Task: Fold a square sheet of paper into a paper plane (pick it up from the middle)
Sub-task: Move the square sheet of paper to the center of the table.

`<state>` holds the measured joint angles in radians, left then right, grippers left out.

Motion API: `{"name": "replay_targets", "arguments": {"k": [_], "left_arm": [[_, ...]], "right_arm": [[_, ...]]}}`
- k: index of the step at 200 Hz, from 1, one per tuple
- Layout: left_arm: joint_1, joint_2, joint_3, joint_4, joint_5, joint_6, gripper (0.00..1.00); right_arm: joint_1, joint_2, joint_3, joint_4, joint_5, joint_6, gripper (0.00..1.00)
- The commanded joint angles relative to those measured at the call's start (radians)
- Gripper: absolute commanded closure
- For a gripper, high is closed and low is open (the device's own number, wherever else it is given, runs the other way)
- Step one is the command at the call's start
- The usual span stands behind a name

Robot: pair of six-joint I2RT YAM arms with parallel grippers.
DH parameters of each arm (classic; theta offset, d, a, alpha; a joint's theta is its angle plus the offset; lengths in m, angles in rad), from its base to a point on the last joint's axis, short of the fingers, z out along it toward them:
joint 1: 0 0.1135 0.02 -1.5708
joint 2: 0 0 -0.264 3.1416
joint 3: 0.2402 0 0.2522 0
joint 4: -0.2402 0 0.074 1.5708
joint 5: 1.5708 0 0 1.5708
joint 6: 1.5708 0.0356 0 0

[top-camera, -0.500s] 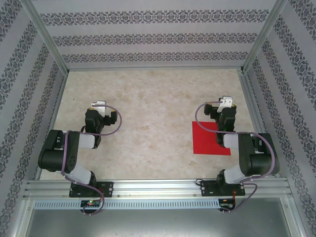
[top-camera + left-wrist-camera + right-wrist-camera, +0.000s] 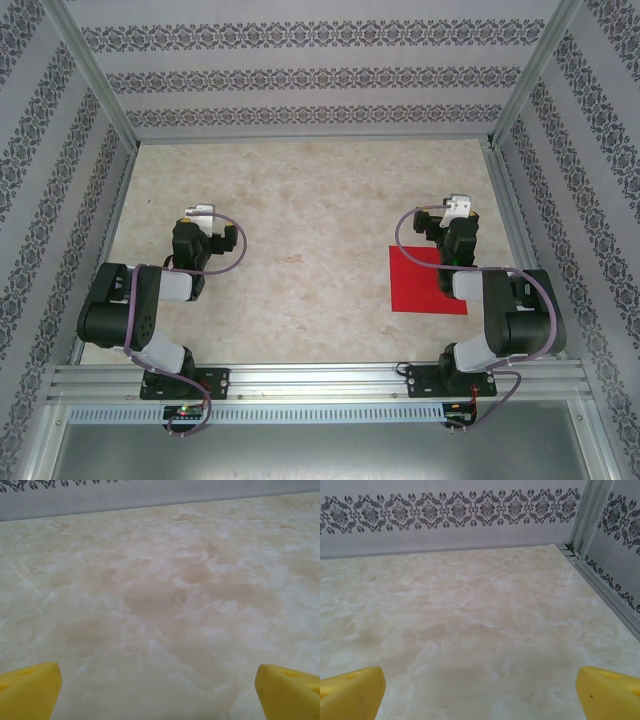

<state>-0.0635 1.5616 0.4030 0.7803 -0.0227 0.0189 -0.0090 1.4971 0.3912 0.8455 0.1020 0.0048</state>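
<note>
Ana: Nothing has moved since the earlier top frame. Both arms and the sheet sit exactly as they were.

Raj: Layout, near to far?

Ana: Mounting rail (image 2: 320,378) at 6 o'clock. Next out is the square sheet of paper (image 2: 418,288): red, flat, unfolded, on the table (image 2: 320,190) at roughly 4 o'clock of the surface. The right arm (image 2: 505,310) overhangs its 2 o'clock corner. Past that come both claws, then bare marbled top, then the patterned wall (image 2: 450,510) at 12.

Raj: Claw states?

Ana: Left gripper (image 2: 159,700): yellow fingers (image 2: 27,690) spread wide, nothing between them. Right gripper (image 2: 479,697): same, wide apart and empty.

Raj: Sheet relative to the claws?

Ana: From the right claw, the sheet's centre is at about 7 o'clock, near, behind and below the fingertips. That claw faces 12, away from the sheet. From the left claw it's at 4 o'clock, well apart. The right arm is clearly nearer.

Raj: Axis?

Ana: It's square, so no long axis. Its edges run nearly parallel to the table edges, with a slight skew.

Raj: So what's next?

Ana: My read is that folding hasn't started, since there's no crease yet. The right arm would need to draw back toward 6–7 and pitch down onto the middle of the sheet. Risk: thin paper lying flat on a hard top may skid rather than lift when pinched.
</note>
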Motion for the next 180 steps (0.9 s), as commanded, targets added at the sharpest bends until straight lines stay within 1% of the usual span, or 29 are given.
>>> {"name": "replay_targets", "arguments": {"k": [1,54,68,79,93,106,119,132,137,143,150,159,180], "left_arm": [[0.012,-0.001,0.021,0.033,0.015,0.008,0.0],[0.012,-0.007,0.015,0.042,0.015,0.009,0.0],[0.011,-0.038,0.037,-0.019,-0.01,-0.001,0.0],[0.012,-0.079,0.074,-0.125,-0.04,-0.014,0.0],[0.011,-0.132,0.124,-0.265,-0.086,-0.04,0.0],[0.011,-0.182,0.156,-0.363,-0.109,-0.079,0.0],[0.012,-0.236,0.183,-0.456,-0.122,-0.153,0.0],[0.011,-0.294,0.223,-0.56,-0.118,-0.24,0.0],[0.011,-0.311,0.245,-0.616,-0.121,-0.285,0.0],[0.011,-0.33,0.279,-0.689,-0.121,-0.334,0.0],[0.011,-0.345,0.314,-0.759,-0.099,-0.359,0.0],[0.011,-0.358,0.359,-0.841,-0.064,-0.384,0.0],[0.011,-0.368,0.434,-0.964,-0.017,-0.433,0.0]], "right_arm": [[-0.006,0.004,0.007,0.01,-0.019,0.001,0.02],[-0.006,-0.002,-0.003,0.025,-0.019,-0.002,0.02],[0.004,-0.025,0.002,-0.001,-0.01,-0.01,0.02],[0.02,-0.077,0.012,-0.061,0.033,-0.02,0.02],[0.045,-0.155,0.048,-0.193,0.097,-0.025,0.02],[0.068,-0.225,0.1,-0.355,0.163,0.005,0.02],[0.083,-0.283,0.163,-0.526,0.185,0.081,0.02],[0.101,-0.32,0.239,-0.73,0.215,0.21,0.02],[0.103,-0.327,0.279,-0.825,0.205,0.282,0.02],[0.105,-0.33,0.309,-0.897,0.174,0.315,0.02],[0.113,-0.327,0.348,-0.987,0.143,0.355,0.02],[0.133,-0.315,0.391,-1.094,0.142,0.419,0.02],[0.169,-0.275,0.43,-1.238,0.083,0.58,0.02]]}}
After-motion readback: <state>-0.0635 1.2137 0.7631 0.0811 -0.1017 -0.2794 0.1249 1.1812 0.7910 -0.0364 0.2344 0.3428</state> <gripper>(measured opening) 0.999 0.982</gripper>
